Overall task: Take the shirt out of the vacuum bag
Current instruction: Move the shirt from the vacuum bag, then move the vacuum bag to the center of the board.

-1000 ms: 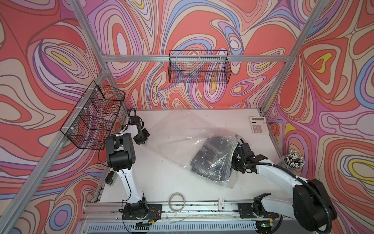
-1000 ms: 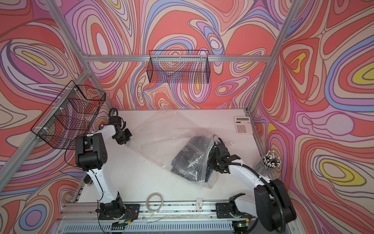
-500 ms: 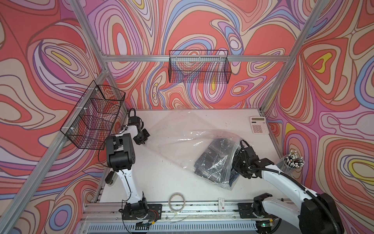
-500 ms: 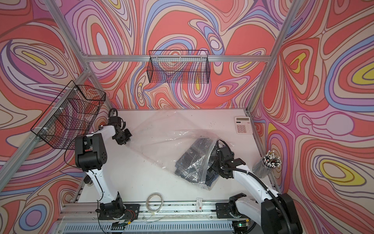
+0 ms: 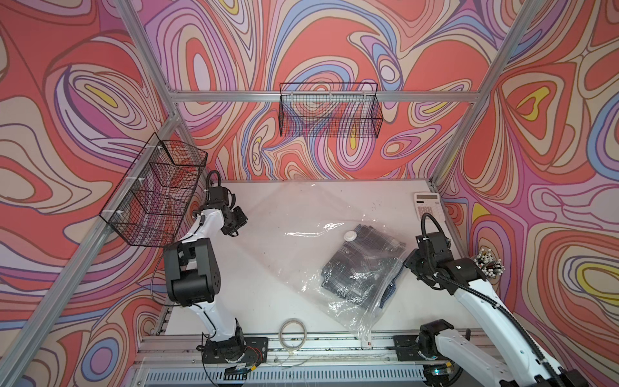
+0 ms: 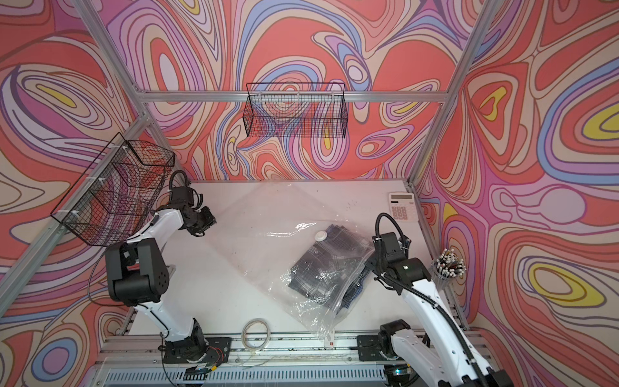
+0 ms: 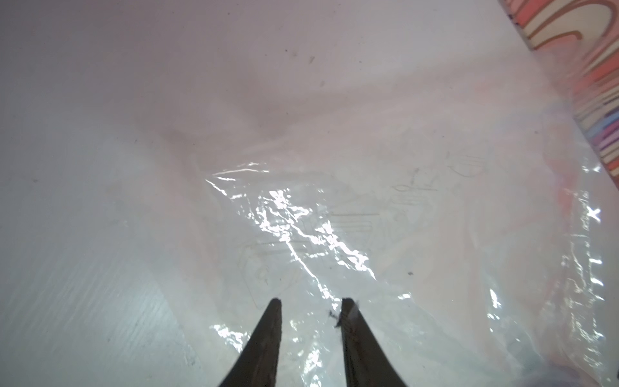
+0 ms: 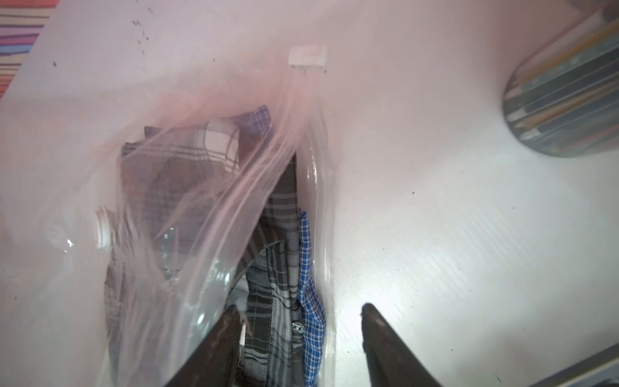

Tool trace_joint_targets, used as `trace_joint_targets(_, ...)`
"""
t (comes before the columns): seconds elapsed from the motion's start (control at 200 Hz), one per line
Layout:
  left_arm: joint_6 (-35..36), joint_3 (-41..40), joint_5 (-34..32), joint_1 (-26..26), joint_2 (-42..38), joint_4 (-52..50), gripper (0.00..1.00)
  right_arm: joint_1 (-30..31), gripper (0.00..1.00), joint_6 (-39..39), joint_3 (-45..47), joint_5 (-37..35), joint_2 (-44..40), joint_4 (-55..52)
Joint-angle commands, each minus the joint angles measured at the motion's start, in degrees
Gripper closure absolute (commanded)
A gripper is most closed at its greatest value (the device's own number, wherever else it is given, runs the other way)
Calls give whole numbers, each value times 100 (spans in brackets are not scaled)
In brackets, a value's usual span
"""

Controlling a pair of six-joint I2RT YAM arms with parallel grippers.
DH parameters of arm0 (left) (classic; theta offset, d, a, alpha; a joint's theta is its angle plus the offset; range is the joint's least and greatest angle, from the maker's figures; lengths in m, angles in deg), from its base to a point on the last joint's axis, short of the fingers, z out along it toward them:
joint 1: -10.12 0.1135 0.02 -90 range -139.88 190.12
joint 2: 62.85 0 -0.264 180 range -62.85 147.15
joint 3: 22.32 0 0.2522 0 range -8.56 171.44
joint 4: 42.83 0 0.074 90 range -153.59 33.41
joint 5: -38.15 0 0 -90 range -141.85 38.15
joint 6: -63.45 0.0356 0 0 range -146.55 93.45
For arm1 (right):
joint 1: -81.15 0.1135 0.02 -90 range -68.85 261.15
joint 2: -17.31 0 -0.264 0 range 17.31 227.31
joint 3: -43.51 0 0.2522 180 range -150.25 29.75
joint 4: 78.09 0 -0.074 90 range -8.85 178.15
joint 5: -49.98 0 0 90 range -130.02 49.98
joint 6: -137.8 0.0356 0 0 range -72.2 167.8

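Note:
The vacuum bag (image 5: pixel 301 234) (image 6: pixel 268 234) lies crinkled on the white table, running from the back middle to the front right, with its round white valve (image 5: pixel 350 236) (image 6: pixel 321 236) facing up. A folded dark plaid shirt (image 5: pixel 365 266) (image 6: pixel 330 269) sits inside it near the right end. My right gripper (image 5: pixel 410 264) (image 8: pixel 299 310) is open at the bag's mouth, and the shirt's edge (image 8: pixel 278 301) and a blue checked fold lie below its fingers. My left gripper (image 5: pixel 239 219) (image 7: pixel 311 303) is open over the bag's far left part (image 7: pixel 301 217), holding nothing.
A calculator (image 5: pixel 428 204) lies at the back right, and a cup of pencils (image 5: pixel 489 264) stands by the right wall next to my right arm. A tape roll (image 5: pixel 293 331) lies at the front edge. Wire baskets (image 5: pixel 157 197) (image 5: pixel 330 114) hang on the walls.
Both grippers have gone from shut to open. My right arm has drawn back slightly to the right of the bag's mouth, and the bag has settled. The left arm has risen from the bag.

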State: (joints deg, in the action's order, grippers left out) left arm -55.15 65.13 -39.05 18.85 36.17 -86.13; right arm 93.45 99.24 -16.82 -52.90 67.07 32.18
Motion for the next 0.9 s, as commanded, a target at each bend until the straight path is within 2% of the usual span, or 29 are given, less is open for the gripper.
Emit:
trace_joint_targets(0.0, 172, -278, 103, -216, -488, -411, 62, -78, 37, -66, -316, -551, -166, -619)
trace_joint_targets(0.095, 201, -613, -46, -373, -1036, -561, 59, -73, 33, -60, -624, -904, -311, -799)
trace_joint_targets(0.175, 63, -1012, -196, -459, -1538, -636, 58, -78, 27, -256, -696, -886, -342, -530)
trace_joint_targets(0.235, -111, -1344, -233, -469, -1903, -657, 56, -84, 26, -408, -629, -565, -121, -210)
trace_joint_targets(0.301, -142, -1685, -146, -469, -2233, -602, 55, -94, 25, -564, -451, 88, 300, 262)
trace_joint_targets(0.341, -96, -1823, -179, -469, -2350, -596, 49, -98, 25, -631, -328, 472, 601, 589)
trace_joint_targets(0.386, -77, -1919, -242, -469, -2408, -668, 47, -104, 26, -755, -196, 792, 951, 968)
trace_joint_targets(0.461, -115, -2012, -159, -469, -2431, -819, 46, -111, 26, -982, -68, 757, 1263, 1364)
trace_joint_targets(0.666, -463, -2575, -213, -462, -2750, -565, 42, -616, 25, -1408, 39, 1431, 1969, 1848)
trace_joint_targets(0.897, -745, -2872, -67, -404, -2381, -180, 41, -769, 25, -1355, 430, 1393, 2003, 1914)
